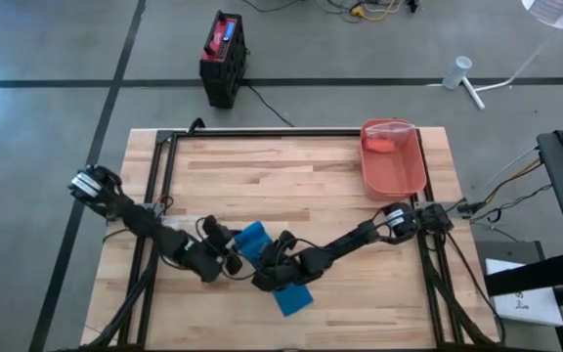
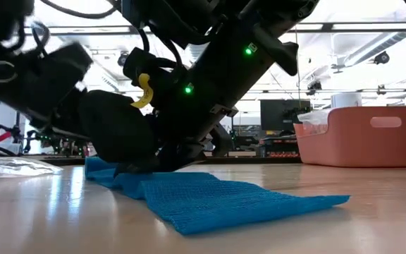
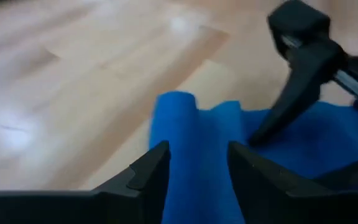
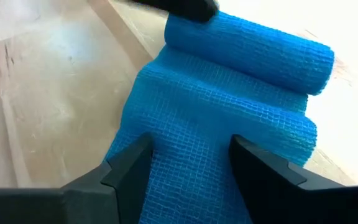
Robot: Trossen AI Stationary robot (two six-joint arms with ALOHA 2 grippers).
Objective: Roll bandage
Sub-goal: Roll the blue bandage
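1. Bandage (image 1: pixel 274 272): blue mesh strip, lying on the wooden table (image 1: pixel 291 176), near edge, roughly centre.
2. Far-left end is rolled into a short cylinder (image 4: pixel 253 50); the rest lies flat and wrinkled, trailing toward the near right (image 2: pixel 245 201).
3. Left gripper (image 3: pixel 197 165): low over the table just left of the roll, fingers (image 3: pixel 148 171) parted with the rolled end between them. Can't tell if they actually clamp it.
4. Right gripper (image 4: pixel 188 155): low over the flat part of the strip, just right of the left gripper, fingers (image 4: pixel 132 165) spread apart, nothing clamped between them.
5. One finger of the right gripper (image 3: pixel 291 93) shows in the left wrist view, tip down on the blue fabric.
6. Salmon bin (image 1: pixel 395 156): far right of the table, well apart from the bandage, with an orange item (image 1: pixel 380 146) inside.
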